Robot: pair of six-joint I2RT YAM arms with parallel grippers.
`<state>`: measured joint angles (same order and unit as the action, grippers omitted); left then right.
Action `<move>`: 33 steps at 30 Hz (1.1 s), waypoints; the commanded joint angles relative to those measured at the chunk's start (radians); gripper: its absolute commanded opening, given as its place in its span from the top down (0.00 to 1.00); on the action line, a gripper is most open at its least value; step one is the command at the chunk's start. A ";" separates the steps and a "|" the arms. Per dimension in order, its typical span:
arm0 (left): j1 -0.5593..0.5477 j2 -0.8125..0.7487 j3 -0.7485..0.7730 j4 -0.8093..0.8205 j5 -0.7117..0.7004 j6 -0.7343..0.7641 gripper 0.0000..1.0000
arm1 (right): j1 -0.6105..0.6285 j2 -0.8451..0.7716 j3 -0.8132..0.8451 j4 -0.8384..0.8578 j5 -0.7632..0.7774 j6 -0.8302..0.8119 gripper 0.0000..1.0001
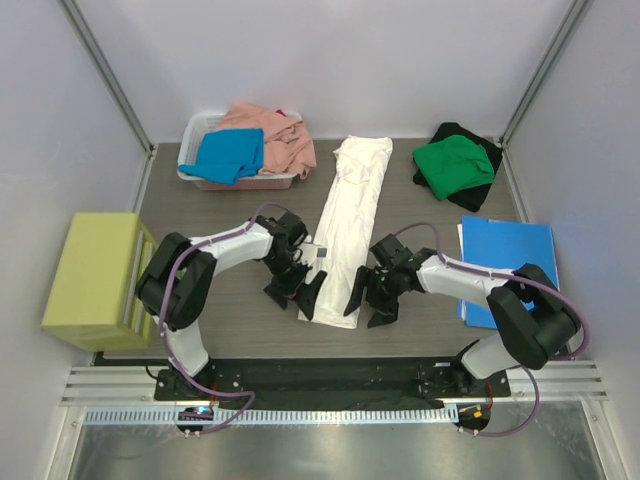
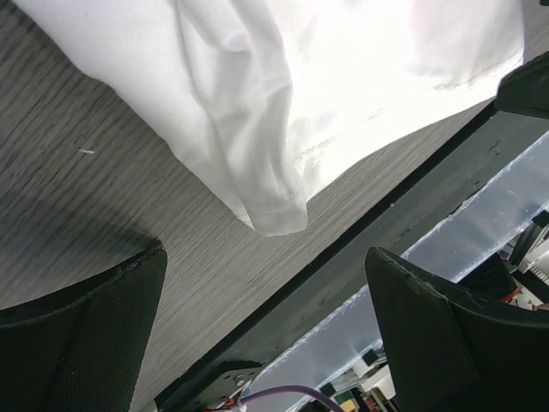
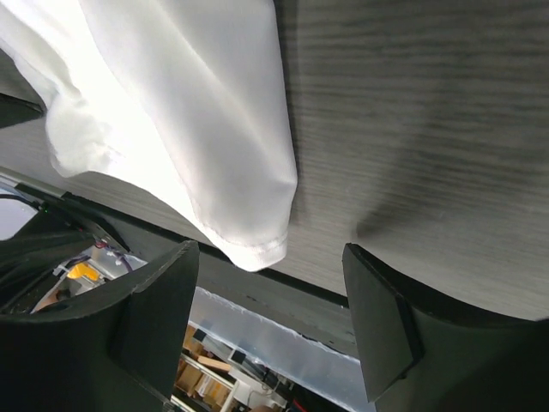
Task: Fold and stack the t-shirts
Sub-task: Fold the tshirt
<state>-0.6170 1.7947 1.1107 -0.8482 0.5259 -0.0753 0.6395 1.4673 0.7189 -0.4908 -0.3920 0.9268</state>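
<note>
A white t-shirt (image 1: 350, 225) lies folded into a long strip down the middle of the table. Its near end shows in the left wrist view (image 2: 283, 103) and the right wrist view (image 3: 180, 129). My left gripper (image 1: 298, 293) is open and empty just left of the strip's near corner. My right gripper (image 1: 372, 302) is open and empty just right of the near end. A green t-shirt (image 1: 455, 165) lies on a black one (image 1: 485, 150) at the back right. A bright blue t-shirt (image 1: 230, 155) and a salmon pink one (image 1: 280, 135) sit in the basket.
A white plastic basket (image 1: 195, 135) stands at the back left. A flat blue folder (image 1: 510, 255) lies at the right, under my right arm. A yellow-green box (image 1: 95, 275) stands at the left edge. The table's near edge (image 2: 360, 240) is close below the shirt.
</note>
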 commanded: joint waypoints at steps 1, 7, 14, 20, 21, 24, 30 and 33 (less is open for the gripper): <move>-0.015 0.040 0.018 0.081 0.014 -0.011 0.00 | -0.023 0.021 -0.006 0.077 -0.041 0.004 0.27; -0.046 0.077 0.034 0.106 0.005 -0.029 0.07 | -0.034 0.067 -0.004 0.133 -0.059 0.009 0.32; -0.079 0.117 0.041 0.115 0.003 -0.040 0.23 | -0.034 0.094 0.001 0.167 -0.070 0.021 0.35; -0.086 0.124 0.025 0.121 0.002 -0.041 0.42 | -0.034 0.073 -0.013 0.170 -0.070 0.029 0.35; -0.086 0.124 0.024 0.121 0.002 -0.040 0.44 | -0.035 0.071 -0.015 0.173 -0.071 0.032 0.35; -0.086 0.118 0.017 0.123 -0.001 -0.037 0.44 | -0.037 0.071 -0.018 0.172 -0.071 0.029 0.36; -0.086 0.114 0.018 0.115 -0.013 -0.027 0.45 | -0.040 0.074 -0.019 0.173 -0.079 0.027 0.39; -0.084 0.111 0.021 0.115 -0.018 -0.024 0.50 | -0.041 0.079 -0.021 0.173 -0.077 0.026 0.43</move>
<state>-0.6926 1.8839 1.1572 -0.7959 0.5743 -0.1295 0.6044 1.5494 0.7067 -0.3351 -0.4744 0.9501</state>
